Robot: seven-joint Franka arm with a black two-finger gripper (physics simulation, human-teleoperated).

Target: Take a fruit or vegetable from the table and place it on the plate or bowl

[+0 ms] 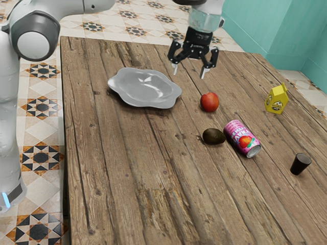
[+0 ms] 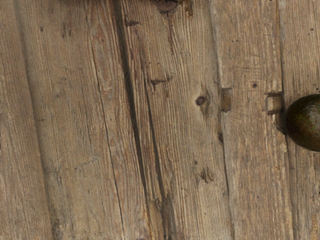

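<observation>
Gripper (image 1: 189, 73): fingers apart, holding nothing, hanging over bare wood at upper centre of the frame. Apple (image 1: 209, 102): red, round, on the table below and slightly right of the fingers; nearest fruit, no long axis to align with. Avocado (image 1: 213, 136): dark, lower still. Plate (image 1: 144, 88): grey, left of the gripper, holding nothing.

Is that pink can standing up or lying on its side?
On its side: the pink can lies lengthwise on the table, its round silver end showing.
</observation>
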